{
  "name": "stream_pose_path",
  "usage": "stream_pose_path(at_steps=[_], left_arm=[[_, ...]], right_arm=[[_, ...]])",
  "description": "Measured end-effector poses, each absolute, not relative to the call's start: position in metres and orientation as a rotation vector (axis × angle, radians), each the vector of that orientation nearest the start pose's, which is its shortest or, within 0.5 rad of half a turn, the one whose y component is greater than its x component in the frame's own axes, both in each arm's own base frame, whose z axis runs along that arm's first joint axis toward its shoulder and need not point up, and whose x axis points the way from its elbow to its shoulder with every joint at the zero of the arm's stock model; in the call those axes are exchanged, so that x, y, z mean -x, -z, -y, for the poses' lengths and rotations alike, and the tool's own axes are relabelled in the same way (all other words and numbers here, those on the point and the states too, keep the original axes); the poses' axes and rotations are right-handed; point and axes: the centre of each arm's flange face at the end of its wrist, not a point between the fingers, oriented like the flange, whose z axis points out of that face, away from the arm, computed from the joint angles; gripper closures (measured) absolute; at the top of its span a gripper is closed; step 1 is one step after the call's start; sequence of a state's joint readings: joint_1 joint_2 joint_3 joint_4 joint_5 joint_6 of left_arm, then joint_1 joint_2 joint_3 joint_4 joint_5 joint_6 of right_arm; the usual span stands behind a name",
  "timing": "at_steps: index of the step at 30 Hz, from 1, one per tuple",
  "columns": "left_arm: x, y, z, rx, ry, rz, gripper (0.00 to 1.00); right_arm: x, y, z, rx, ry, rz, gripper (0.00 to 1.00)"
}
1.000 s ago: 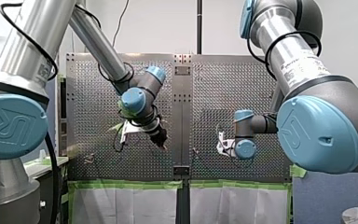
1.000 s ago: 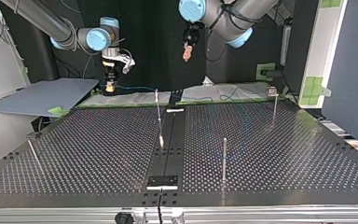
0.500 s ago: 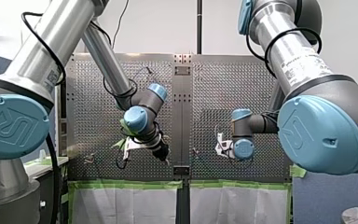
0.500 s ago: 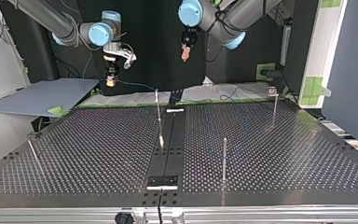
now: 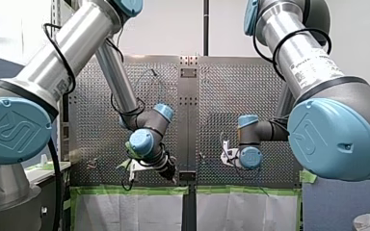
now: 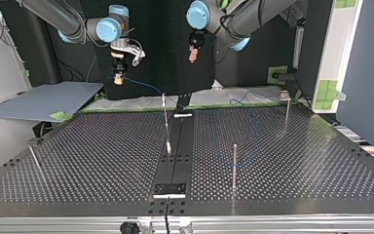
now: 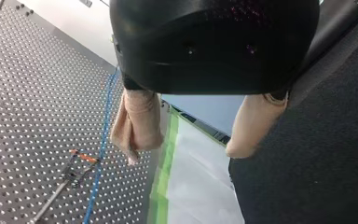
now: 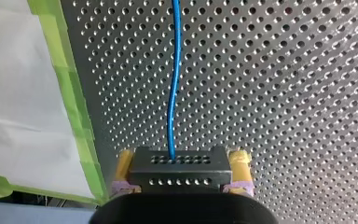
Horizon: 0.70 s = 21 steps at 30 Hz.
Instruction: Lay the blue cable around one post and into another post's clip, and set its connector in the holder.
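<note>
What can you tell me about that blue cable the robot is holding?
The blue cable is thin and flexible-looking. One end enters a black connector with rows of holes, gripped between my right gripper's yellow-padded fingers. From there it runs, slightly wavy, above the perforated table toward a thin metal post.

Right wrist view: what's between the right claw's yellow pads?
The connector, clamped by the right claw between its pads, with the cable leaving it, as the right wrist view shows.
</note>
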State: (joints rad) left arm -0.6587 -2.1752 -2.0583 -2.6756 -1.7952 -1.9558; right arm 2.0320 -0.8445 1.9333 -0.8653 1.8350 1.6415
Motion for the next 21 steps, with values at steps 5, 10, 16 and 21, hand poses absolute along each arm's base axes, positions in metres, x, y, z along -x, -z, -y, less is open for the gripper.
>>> stream_pose_path(at_steps=[5, 10, 16, 21], left_arm=[[-0.284, -0.013, 0.36, -0.172, 0.358, -2.178, 0.0], [-0.289, -0.012, 0.363, -0.16, 0.383, -2.138, 0.0], [-0.295, -0.014, 0.368, -0.152, 0.411, -2.085, 0.0], [-0.301, -0.016, 0.374, -0.139, 0.444, -2.032, 0.0]], right_arm=[[-0.329, -0.006, 0.436, -1.495, -1.217, 1.273, 0.8], [-0.327, 0.008, 0.439, -1.477, -1.216, 1.277, 0.8], [-0.33, 0.012, 0.436, -1.505, -1.201, 1.274, 0.8], [-0.336, 0.001, 0.433, -1.527, -1.19, 1.267, 0.8]])
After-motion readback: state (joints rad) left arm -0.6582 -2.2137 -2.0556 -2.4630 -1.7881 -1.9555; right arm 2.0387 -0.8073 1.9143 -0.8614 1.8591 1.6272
